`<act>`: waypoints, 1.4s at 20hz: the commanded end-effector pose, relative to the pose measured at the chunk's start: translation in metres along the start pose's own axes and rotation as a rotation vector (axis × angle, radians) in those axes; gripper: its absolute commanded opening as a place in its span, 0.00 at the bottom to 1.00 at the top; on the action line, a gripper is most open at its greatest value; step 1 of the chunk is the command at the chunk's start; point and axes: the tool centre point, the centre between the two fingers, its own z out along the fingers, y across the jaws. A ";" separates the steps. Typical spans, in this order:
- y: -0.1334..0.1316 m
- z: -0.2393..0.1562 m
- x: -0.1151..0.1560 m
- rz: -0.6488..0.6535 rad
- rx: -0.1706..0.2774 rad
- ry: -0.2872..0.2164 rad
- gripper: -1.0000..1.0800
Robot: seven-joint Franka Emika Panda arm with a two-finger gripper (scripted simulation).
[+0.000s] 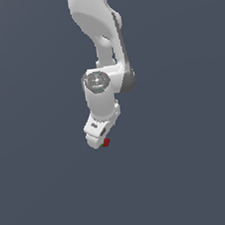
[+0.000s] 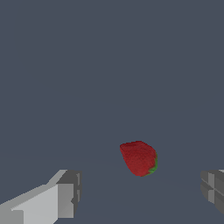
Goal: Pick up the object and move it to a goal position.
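The arm looks like smooth white plastic with a soft sheen; the gripper's fingers are matt grey; the object seems finely bumpy and dull; the ground is flat matt slate.

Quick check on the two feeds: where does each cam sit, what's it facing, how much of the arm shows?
Exterior view: off the arm, position unknown, facing the white arm hanging down over plain grey ground; its gripper sits low beside a bit of red.
Wrist view: on the wrist, looking past two spread fingers at the strawberry-like object, which lies between them, untouched.
Shared: the object, the gripper, and the grey ground.
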 end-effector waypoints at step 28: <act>0.018 0.033 -0.017 -0.437 -0.007 0.020 0.96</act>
